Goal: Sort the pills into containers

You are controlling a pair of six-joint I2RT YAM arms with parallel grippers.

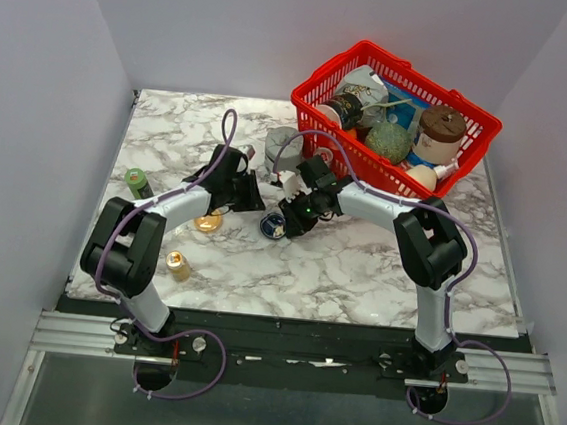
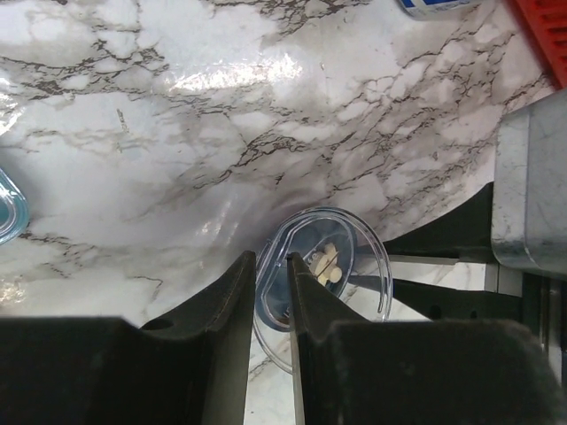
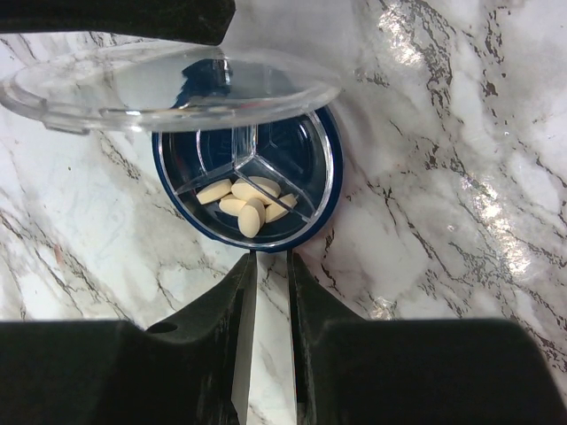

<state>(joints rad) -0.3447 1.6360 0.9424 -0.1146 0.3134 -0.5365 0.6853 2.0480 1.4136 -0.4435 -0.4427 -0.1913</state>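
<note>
The dark blue container (image 3: 248, 173) sits on the marble with three clear compartments. Several pale oval pills (image 3: 244, 202) lie in one of them. Its clear lid (image 3: 168, 84) is lifted, and my left gripper (image 2: 272, 261) is shut on the lid's rim (image 2: 323, 283); the pills (image 2: 328, 263) show through it. My right gripper (image 3: 266, 258) is slightly open with nothing between its fingers, its tips right at the dish's near rim. From above, both grippers (image 1: 257, 200) (image 1: 286, 218) meet over the blue container (image 1: 272, 226). The orange container (image 1: 207, 222) sits to its left.
A red wire basket (image 1: 320, 91) full of items stands at the back right, with a grey round block (image 1: 284, 142) in front of it. A green bottle (image 1: 138, 181) and a gold bottle (image 1: 178, 265) stand at the left. The grey block (image 2: 532, 195) is close to my left gripper.
</note>
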